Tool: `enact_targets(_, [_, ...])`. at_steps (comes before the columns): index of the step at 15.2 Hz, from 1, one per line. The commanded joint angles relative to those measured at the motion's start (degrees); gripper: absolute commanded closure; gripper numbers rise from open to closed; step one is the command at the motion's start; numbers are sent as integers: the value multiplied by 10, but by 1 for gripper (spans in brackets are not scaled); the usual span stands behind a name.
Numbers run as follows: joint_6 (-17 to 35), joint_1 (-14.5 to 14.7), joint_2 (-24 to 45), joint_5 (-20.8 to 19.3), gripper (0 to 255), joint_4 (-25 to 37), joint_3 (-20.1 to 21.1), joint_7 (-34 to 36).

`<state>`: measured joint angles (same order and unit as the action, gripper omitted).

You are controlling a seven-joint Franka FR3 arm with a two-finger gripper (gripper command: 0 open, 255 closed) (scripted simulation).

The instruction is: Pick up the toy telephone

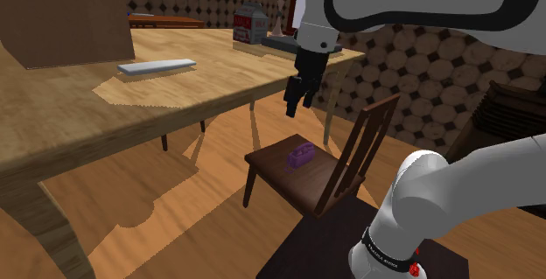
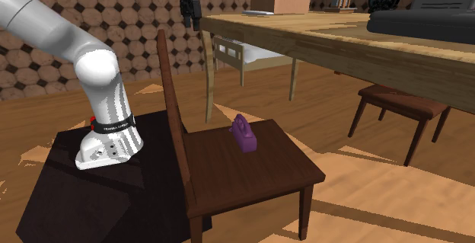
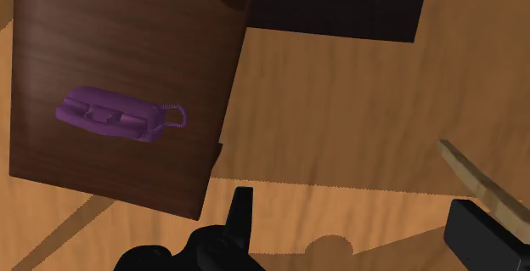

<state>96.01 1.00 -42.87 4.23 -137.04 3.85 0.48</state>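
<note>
Nearest, the dark stand [image 1: 302,249] sits just behind the chair's backrest; the chair [image 1: 282,174] has a brown wooden seat, and on it lies the purple toy telephone [image 1: 300,154], flat, on the side of the seat toward the counter, its cord loop at one end; well above the chair and to one side of its seat hangs the black hand [image 1: 297,108], its two fingers spread apart with nothing between them; beyond the chair stretches the wooden counter [image 1: 96,115], bearing a flat grey slab [image 1: 156,66], a carton [image 1: 251,25] and a large brown box [image 1: 61,15]
</note>
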Motion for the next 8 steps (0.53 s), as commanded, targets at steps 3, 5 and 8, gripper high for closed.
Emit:
enact_targets(3, [19, 6, -17, -17, 0, -37, -26, -60])
enact_targets(5, [39, 10, -30, -36, 0, -71, -54, -121])
enact_targets(8, [72, 14, -40, -68, 0, -113, -99, -212])
